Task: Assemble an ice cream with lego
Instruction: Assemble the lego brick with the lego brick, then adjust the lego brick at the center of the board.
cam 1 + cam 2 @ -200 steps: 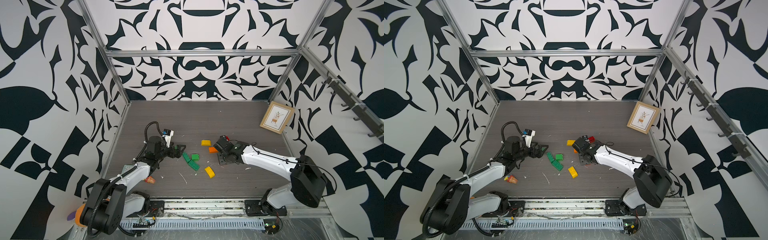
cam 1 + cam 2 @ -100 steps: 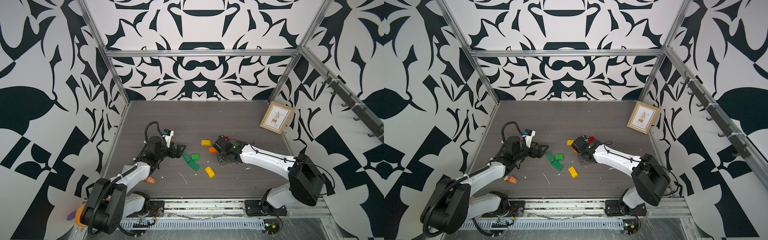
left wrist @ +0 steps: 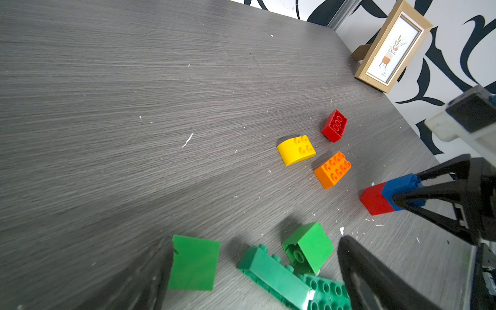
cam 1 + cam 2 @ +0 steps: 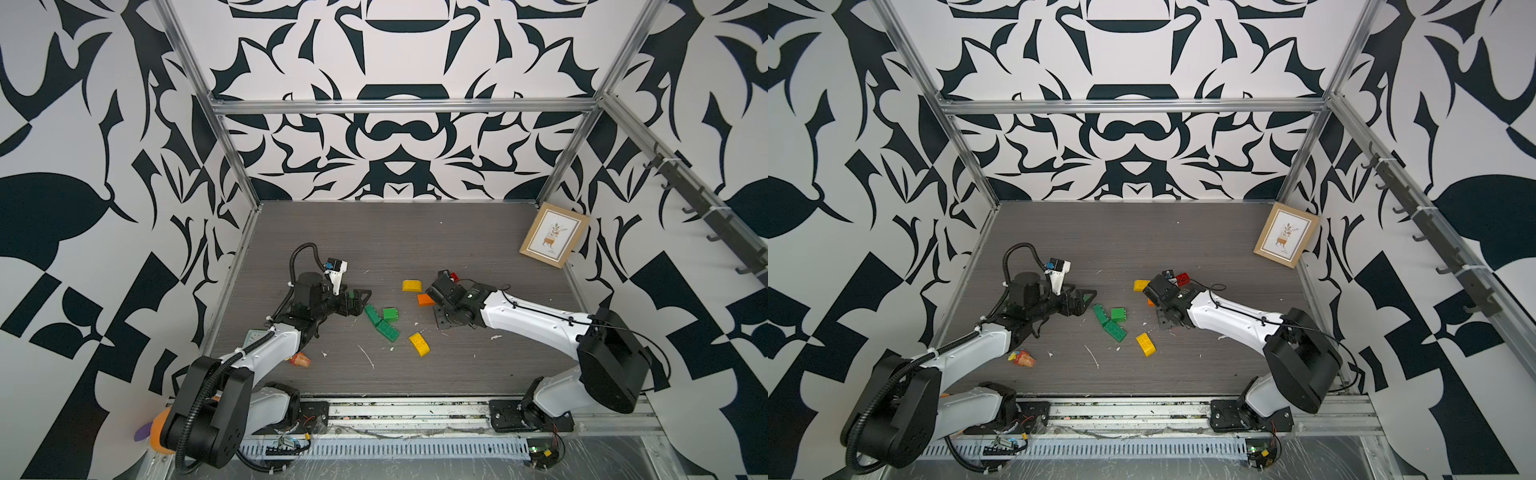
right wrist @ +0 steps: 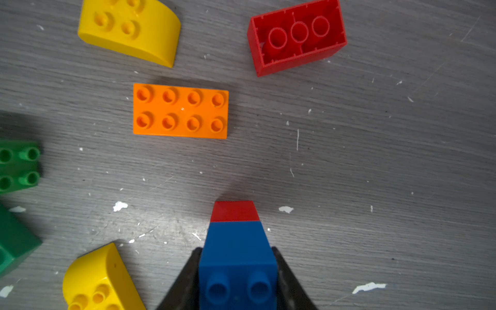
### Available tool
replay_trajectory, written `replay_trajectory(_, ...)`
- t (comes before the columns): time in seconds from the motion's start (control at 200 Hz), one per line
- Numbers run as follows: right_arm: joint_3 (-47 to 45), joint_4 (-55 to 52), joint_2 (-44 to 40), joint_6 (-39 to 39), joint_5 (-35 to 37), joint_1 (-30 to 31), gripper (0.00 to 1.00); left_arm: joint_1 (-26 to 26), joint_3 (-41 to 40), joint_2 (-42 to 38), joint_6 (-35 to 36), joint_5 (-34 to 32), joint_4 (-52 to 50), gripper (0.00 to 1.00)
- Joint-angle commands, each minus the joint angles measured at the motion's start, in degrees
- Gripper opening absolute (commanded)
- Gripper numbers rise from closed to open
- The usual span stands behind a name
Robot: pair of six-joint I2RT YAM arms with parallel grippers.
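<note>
right gripper (image 5: pixel 236 257) clamps blue-red stack (image 3: pixel 386 197), red end pointing out of jaws | left gripper (image 4: pixel 360 301) wide, empty | yellow domes (image 5: pixel 128 29) 2, orange brick (image 5: pixel 180 110) 1, loose red brick (image 5: pixel 298 36) 1, green bricks (image 3: pixel 308 249) 4

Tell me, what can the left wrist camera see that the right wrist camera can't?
Only the left wrist view shows the picture frame by the wall. Only the right wrist view shows a second yellow dome brick, lying near the stack. Both show the orange brick, the loose red brick, the other yellow dome brick, and the blue-and-red stack gripped between the right fingers.
</note>
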Motion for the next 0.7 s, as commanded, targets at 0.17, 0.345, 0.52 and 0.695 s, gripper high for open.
replay_trajectory(0.17,6.26,-0.48,-1.80,-2.16,0.38,-0.33,0.61,-0.16,0.60,1.41,0.59,-0.48,-0.30,0.99)
replay_trajectory(0.345,9.38,-1.12,-4.69,-3.96,-1.49,-2.80,0.62,-0.15,0.70,1.59,0.83,-0.91,-0.47,0.99)
replay_trajectory(0.52,11.62,2.14,-3.37,-9.47,-9.34,-11.55,0.58,-0.15,0.93,1.84,0.87,-1.27,-0.74,0.99)
replay_trajectory(0.695,10.84,7.22,0.71,-11.64,-13.30,-18.74,0.58,-0.15,1.32,2.47,0.94,-1.09,-1.20,0.99)
